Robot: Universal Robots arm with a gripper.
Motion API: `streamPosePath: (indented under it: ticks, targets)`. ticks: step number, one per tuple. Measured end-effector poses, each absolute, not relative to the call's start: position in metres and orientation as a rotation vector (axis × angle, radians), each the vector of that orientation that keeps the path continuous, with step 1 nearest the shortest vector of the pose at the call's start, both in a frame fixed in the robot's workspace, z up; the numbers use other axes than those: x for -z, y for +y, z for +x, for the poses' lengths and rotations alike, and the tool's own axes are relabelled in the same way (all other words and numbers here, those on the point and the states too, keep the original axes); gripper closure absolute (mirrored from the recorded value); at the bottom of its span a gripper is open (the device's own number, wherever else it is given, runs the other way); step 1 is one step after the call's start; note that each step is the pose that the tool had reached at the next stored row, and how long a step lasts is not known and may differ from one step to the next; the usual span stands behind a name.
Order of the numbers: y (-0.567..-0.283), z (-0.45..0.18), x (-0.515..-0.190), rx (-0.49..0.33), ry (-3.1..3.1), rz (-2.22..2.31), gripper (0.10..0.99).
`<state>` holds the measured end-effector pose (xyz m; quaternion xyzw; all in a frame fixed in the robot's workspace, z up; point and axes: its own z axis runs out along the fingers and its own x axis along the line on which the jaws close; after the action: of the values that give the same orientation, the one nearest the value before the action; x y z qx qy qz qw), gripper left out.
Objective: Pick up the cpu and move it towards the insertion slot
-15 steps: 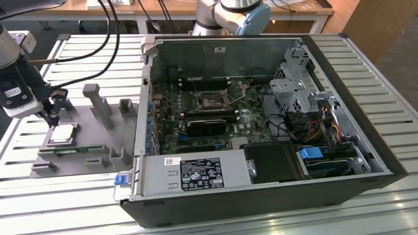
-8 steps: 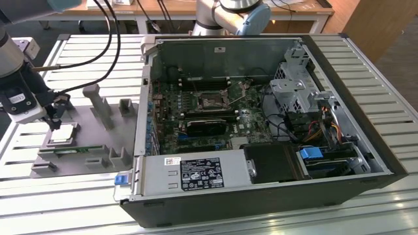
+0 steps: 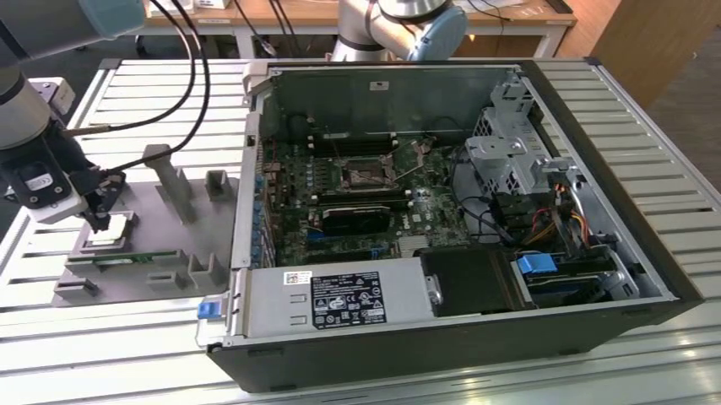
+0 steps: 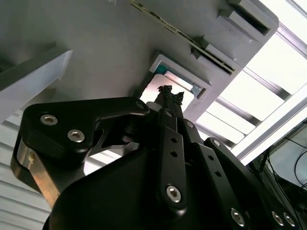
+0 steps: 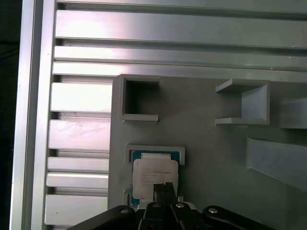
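Gripper (image 5: 163,187), fingers pressed together, over the cpu (image 5: 153,171) (likely light, stiff, fragile; best held by opposite edges) in its grey fixture (image 5: 211,143).

We stand in a robotics lab: an opened computer case (image 3: 614,143) on a slatted aluminium bench (image 3: 113,354), a grey fixture (image 3: 169,245) beside it, a robot arm (image 3: 411,25) and wooden desks (image 3: 496,13) behind.

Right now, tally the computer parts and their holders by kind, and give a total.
cpu: 1
insertion slot: 1
green memory strip: 1
grey fixture: 1
computer case: 1
Total: 5
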<state>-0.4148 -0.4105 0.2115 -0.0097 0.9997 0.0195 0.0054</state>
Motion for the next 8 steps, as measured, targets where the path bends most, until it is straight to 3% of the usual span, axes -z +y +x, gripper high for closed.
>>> streamPosePath:
  ticks: [8]
  targets:
    - [-0.411, -0.419, -0.198, -0.061, 3.130, -0.030, 0.984]
